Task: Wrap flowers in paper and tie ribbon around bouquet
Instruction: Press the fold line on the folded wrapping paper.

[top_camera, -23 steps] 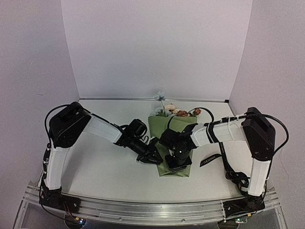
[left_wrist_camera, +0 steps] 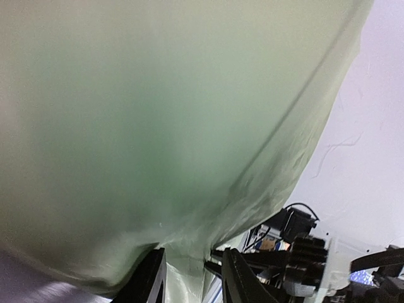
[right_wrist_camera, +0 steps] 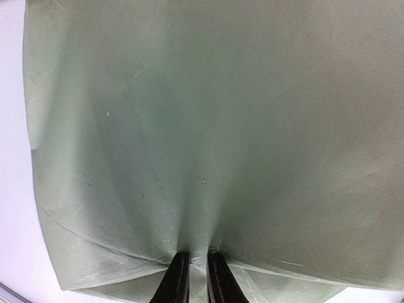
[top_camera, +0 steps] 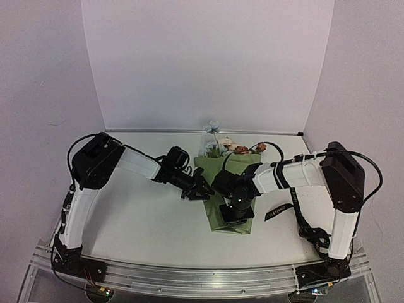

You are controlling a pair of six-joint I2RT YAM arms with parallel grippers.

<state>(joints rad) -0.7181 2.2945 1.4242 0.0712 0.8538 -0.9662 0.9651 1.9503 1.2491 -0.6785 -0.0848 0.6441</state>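
Top external view showed wrapping underway: the right gripper pinched shut on the olive paper folded over the flowers, the left gripper part-open at its edge; next, the ribbon nearby likely needed fetching.

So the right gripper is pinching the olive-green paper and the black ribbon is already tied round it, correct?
No. The black ribbon isn't tied round it: the top external view shows it lying loose on the table, to the right of the olive-green paper. The right gripper does pinch the paper.

Olive paper around pastel flowers
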